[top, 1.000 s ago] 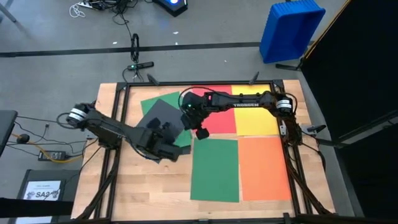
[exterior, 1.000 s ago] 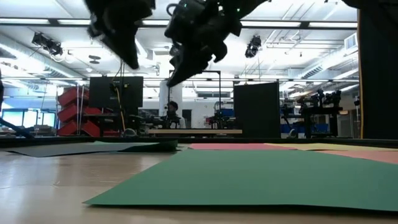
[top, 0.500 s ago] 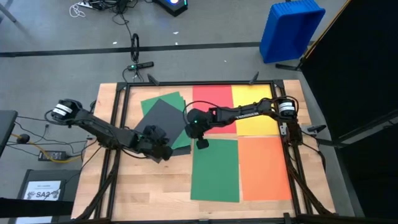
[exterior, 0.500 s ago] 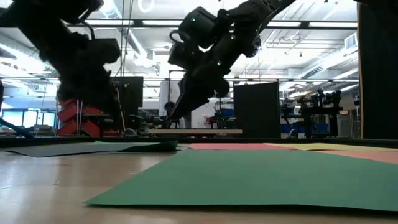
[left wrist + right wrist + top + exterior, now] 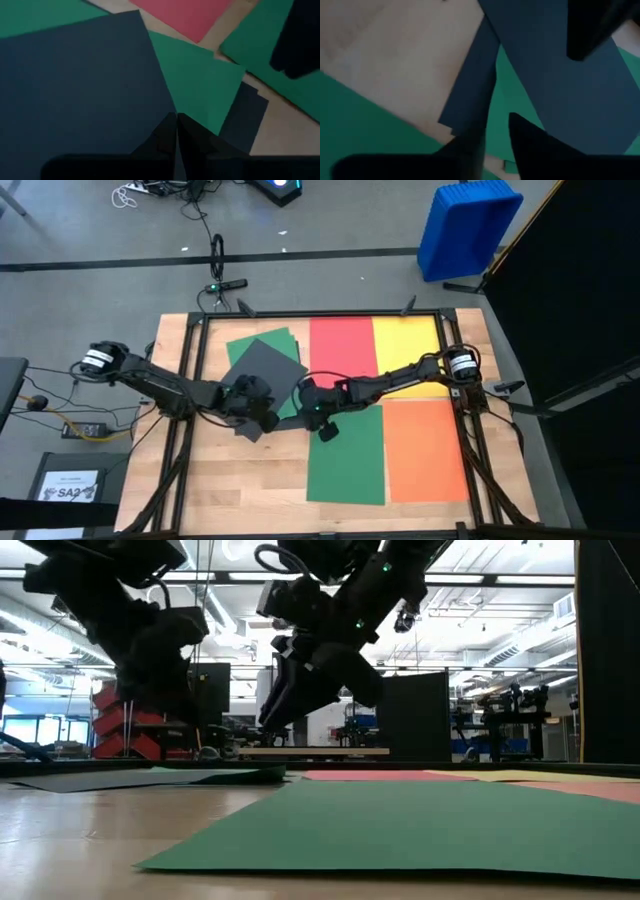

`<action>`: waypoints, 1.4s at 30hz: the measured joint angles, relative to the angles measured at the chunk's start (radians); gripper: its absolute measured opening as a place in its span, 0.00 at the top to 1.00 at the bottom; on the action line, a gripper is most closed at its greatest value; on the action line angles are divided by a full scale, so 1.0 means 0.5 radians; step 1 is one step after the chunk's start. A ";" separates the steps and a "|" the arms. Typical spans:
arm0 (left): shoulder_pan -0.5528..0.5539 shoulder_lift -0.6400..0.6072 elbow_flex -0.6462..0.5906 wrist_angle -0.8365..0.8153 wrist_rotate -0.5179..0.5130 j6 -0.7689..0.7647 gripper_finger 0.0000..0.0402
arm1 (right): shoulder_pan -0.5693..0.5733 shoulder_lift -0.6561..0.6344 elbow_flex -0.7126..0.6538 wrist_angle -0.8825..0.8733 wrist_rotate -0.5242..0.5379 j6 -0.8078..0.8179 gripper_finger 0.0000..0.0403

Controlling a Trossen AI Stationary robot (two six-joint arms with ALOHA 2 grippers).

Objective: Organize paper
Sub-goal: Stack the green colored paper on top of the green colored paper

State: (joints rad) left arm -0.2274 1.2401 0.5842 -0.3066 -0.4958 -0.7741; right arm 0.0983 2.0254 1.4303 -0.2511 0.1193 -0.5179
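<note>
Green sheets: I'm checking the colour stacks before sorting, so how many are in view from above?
3: one green sheet lies flat mid-table, nearest the front edge; two overlapping green sheets sit far-left beneath the dark grey sheet. More may be hidden underneath.

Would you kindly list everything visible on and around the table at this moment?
Dark grey paper: one tilted sheet on top, and the wrist views show a second under it; table's far-left part, over two green sheets.
Green paper: three; two under the dark grey, one near the middle front.
Red paper: one, far middle.
Yellow paper: one, far right.
Orange paper: one, front right.
Table: one, wooden, black-framed.
Blue bin: one, on the floor beyond the table.
White printed sheet: one, floor, front left.
Left end effector: shut, over the dark grey paper.
Right end effector: slightly open, at the dark grey paper's edge.
</note>
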 joint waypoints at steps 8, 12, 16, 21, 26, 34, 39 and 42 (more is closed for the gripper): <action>0.107 -0.014 -0.121 0.422 0.064 0.253 1.00 | 0.025 0.068 0.002 -0.031 0.109 0.103 0.53; 0.159 -0.047 -0.416 0.968 0.149 0.182 1.00 | 0.032 0.082 -0.001 -0.072 0.163 0.122 0.44; 0.167 -0.050 -0.578 1.315 0.155 0.119 1.00 | 0.019 0.120 -0.005 -0.073 0.142 0.117 0.43; 0.193 -0.050 -0.582 1.301 0.172 0.111 1.00 | -0.021 0.188 -0.005 -0.031 0.164 0.109 0.46; 0.317 -0.040 -0.582 1.064 0.253 -0.052 1.00 | -0.050 0.200 -0.004 0.004 0.164 0.106 0.47; 0.451 -0.041 -0.582 0.868 0.518 -0.158 1.00 | -0.080 0.201 -0.004 0.089 0.202 0.085 0.46; 0.468 -0.008 -0.582 0.841 0.665 -0.215 1.00 | -0.101 0.201 -0.004 0.113 0.203 0.057 0.49; 0.469 0.042 -0.580 0.852 0.720 -0.242 1.00 | -0.114 0.201 -0.004 0.126 0.202 0.019 0.51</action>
State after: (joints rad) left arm 0.0071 1.2610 0.2943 0.1196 -0.1356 -0.8951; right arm 0.0414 2.1258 1.4284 -0.1879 0.2203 -0.5084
